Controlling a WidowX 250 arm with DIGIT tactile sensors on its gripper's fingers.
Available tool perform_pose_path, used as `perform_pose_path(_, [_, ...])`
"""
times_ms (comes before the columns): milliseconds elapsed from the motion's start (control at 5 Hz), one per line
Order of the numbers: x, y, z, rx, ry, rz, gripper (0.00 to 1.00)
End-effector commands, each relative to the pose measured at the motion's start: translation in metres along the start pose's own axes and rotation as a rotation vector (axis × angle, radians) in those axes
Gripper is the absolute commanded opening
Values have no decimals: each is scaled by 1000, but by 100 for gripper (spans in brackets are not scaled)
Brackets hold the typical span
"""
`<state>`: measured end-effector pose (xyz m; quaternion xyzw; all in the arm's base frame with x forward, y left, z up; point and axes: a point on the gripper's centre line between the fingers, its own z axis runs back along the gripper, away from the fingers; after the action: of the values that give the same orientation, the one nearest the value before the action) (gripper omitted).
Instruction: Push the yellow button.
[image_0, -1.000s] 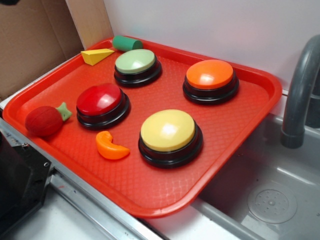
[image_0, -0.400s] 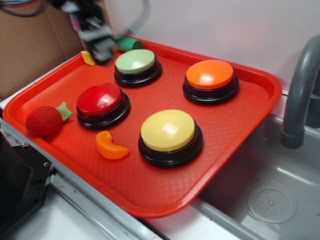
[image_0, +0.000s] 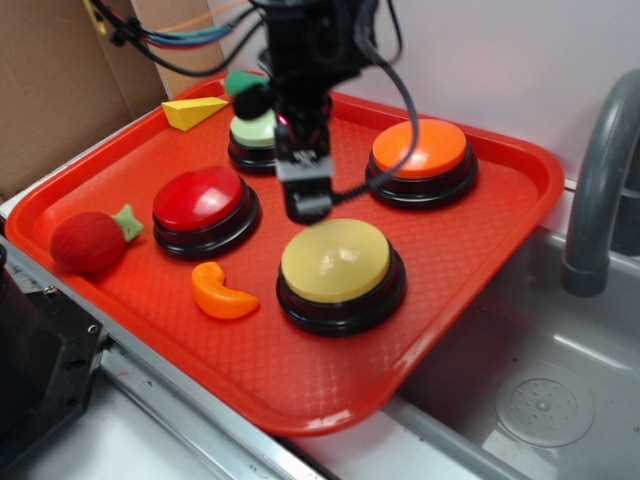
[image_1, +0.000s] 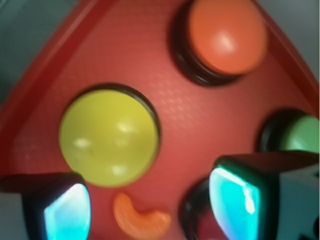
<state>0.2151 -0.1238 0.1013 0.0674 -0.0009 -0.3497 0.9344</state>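
The yellow button (image_0: 335, 260) is a pale-yellow dome on a black base, at the front middle of the red tray (image_0: 480, 235). It also shows in the wrist view (image_1: 109, 136), left of centre. My gripper (image_0: 307, 200) hangs above the tray just behind the yellow button, between the red button (image_0: 200, 200) and the orange button (image_0: 420, 150). It does not touch the yellow button. In the wrist view the gripper (image_1: 150, 210) has its jaws wide apart and empty, with an orange crescent toy (image_1: 137, 220) showing between them.
A green button (image_0: 250, 135) at the back is partly hidden by the arm. An orange crescent toy (image_0: 222, 295), a red strawberry toy (image_0: 90, 242), a yellow wedge (image_0: 193, 111) and a green cylinder (image_0: 240, 82) lie on the tray. A grey sink (image_0: 540, 400) and faucet (image_0: 600, 190) are to the right.
The arm came in from the back left corner of the tray and moved right and forward to just behind the yellow button. The buttons and toys have not moved.
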Motion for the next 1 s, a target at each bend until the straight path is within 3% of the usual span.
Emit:
perform_pose_path(0, [7, -14, -35, -99, -84, 57, 100])
perform_pose_path(400, [23, -16, -53, -81, -90, 10, 100])
perform_pose_path(600, [19, -13, -37, -62, -135, 21, 100])
perform_pose_path(800, [9, -2, 6, 3, -123, 8, 100])
